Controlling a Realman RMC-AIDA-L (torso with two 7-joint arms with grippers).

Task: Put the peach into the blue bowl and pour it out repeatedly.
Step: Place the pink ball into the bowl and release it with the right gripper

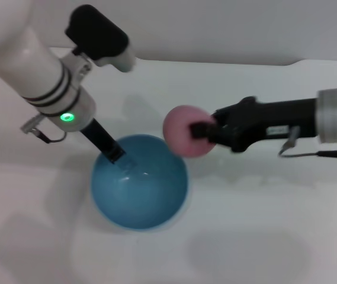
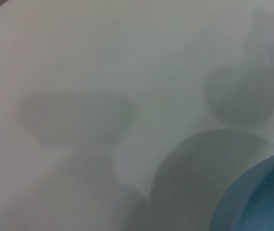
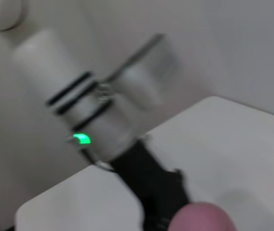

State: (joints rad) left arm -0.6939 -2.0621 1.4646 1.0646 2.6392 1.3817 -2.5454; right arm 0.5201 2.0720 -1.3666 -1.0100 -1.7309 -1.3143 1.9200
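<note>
Right gripper: I see my right gripper point(image 1: 199, 131) reaching in from the right side of the head view, its black fingers clamped on the peach point(image 1: 185, 131).
Peach: it hangs in the air, pink and round, just off the far right edge of the blue bowl point(image 1: 140, 181) and not inside it. In the right wrist view only a pink curve of the peach point(image 3: 204, 217) shows at the edge of the picture.
Blue bowl: it sits upright on the white table point(image 1: 263, 236), mouth up, and I see nothing lying in it. The left wrist view catches just a slice of the blue bowl point(image 2: 259, 199) in one corner, with its shadow on the table point(image 2: 79, 57) beside it.
Left gripper: my left gripper point(image 1: 114, 150) comes down from the upper left of the head view to the bowl's far left rim, the black tip lying across the rim. I cannot tell whether it is pinching the rim or merely resting there.
Left arm: a green light glows on its white wrist; the right wrist view shows the same left gripper point(image 3: 151, 185) across the table, behind the peach.
</note>
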